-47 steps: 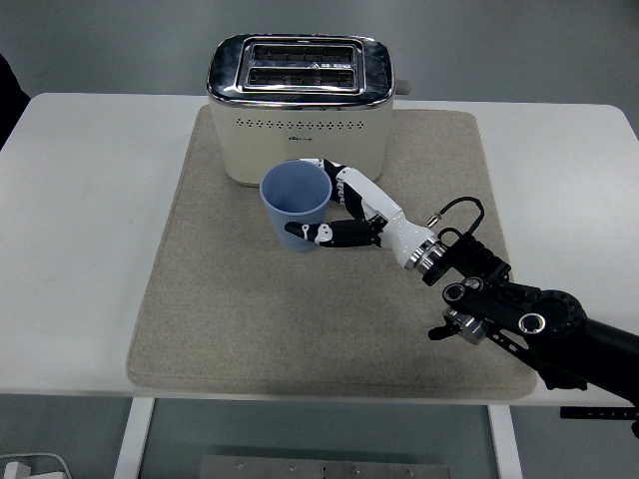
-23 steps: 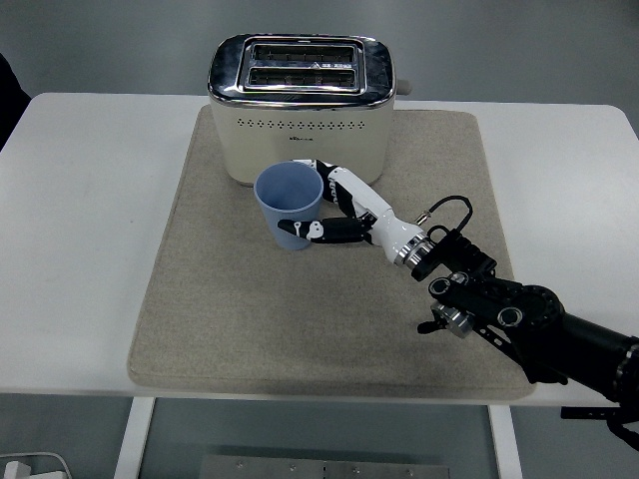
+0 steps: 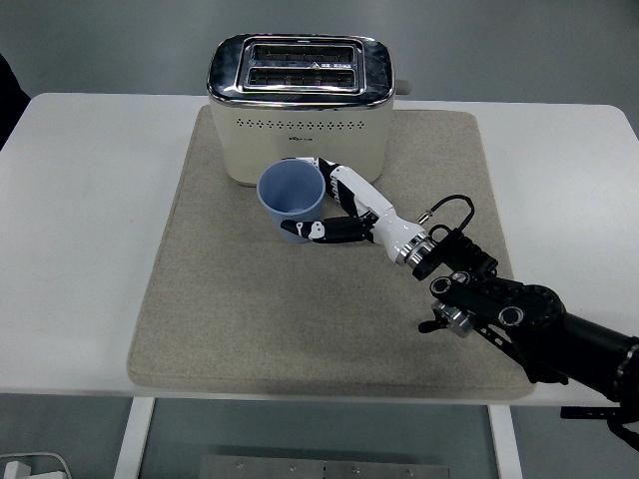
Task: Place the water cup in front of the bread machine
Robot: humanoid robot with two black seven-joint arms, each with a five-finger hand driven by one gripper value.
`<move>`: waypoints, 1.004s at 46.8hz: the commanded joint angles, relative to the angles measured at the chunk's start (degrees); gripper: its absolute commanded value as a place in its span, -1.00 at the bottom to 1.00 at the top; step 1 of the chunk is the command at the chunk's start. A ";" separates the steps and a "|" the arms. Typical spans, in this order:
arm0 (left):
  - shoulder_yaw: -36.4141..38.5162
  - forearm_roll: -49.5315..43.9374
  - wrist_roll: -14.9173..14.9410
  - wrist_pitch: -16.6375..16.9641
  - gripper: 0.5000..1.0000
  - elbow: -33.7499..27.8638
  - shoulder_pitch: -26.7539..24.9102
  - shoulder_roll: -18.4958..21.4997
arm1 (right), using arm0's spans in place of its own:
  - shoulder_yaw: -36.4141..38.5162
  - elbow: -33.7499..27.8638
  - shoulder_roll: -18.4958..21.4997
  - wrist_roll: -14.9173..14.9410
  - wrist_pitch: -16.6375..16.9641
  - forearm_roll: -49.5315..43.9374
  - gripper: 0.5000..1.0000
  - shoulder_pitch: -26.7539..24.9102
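Note:
A blue water cup point(image 3: 291, 197) stands upright on the beige mat point(image 3: 250, 299), just in front of the cream and chrome bread machine point(image 3: 300, 105). My right hand point(image 3: 334, 208) reaches in from the lower right and is shut on the cup: the thumb wraps its near side, the other fingers its right side toward the bread machine. The cup's lower part is partly hidden by the thumb. The left arm is out of sight.
The mat covers the middle of the white table point(image 3: 80, 249). The black right forearm point(image 3: 519, 319) crosses the mat's right front corner. A dark shape point(image 3: 10, 90) shows at the left edge.
The hand and cup have shifted slightly left and toward the bread machine, and the cup now sits lower on the mat.

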 commanded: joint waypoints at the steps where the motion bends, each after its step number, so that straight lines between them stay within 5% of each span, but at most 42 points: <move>1: 0.00 -0.01 -0.07 0.00 1.00 -0.01 0.00 0.00 | -0.09 -0.01 0.00 0.00 0.12 0.00 0.65 0.00; 47: 0.00 -0.01 0.02 0.00 1.00 -0.01 0.00 0.00 | -0.09 -0.01 -0.70 0.00 0.21 0.09 0.65 1.14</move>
